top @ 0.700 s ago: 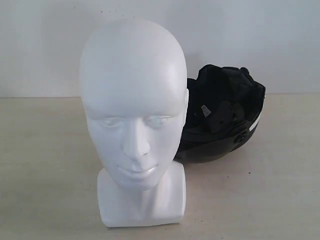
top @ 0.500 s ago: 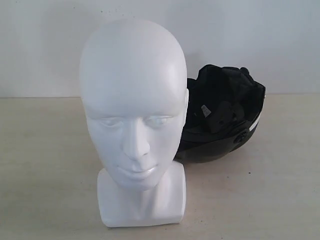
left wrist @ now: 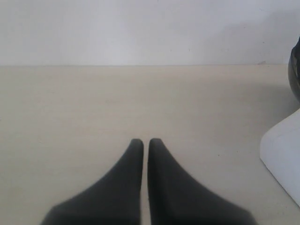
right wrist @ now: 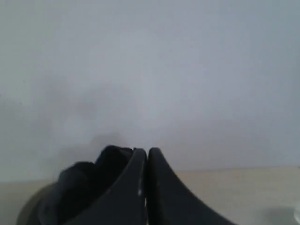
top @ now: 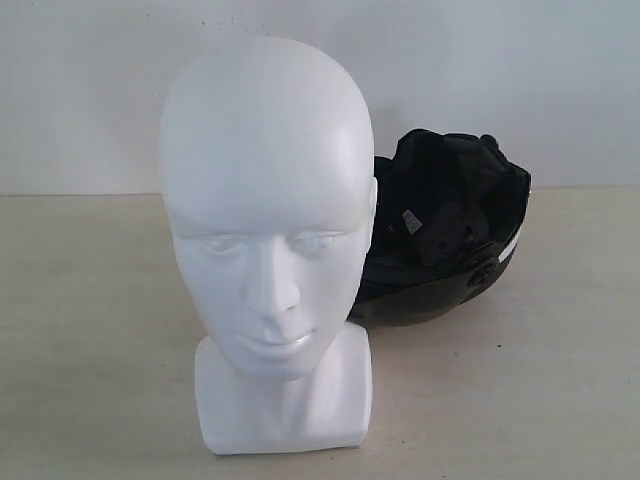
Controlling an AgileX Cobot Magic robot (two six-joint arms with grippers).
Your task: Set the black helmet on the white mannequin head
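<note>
The white mannequin head (top: 265, 240) stands upright on the table, facing the exterior camera. Behind it to the right lies the black helmet (top: 450, 235), tipped so its padded lining shows. Neither arm appears in the exterior view. In the left wrist view my left gripper (left wrist: 146, 143) is shut, empty, low over bare table, with the head's neck base (left wrist: 283, 157) and a sliver of helmet (left wrist: 295, 70) at the frame edge. My right gripper (right wrist: 147, 152) is shut and empty, with the helmet (right wrist: 79, 187) blurred beyond its fingers.
A pale beige table (top: 90, 350) runs back to a plain white wall (top: 90, 90). Nothing else stands on it.
</note>
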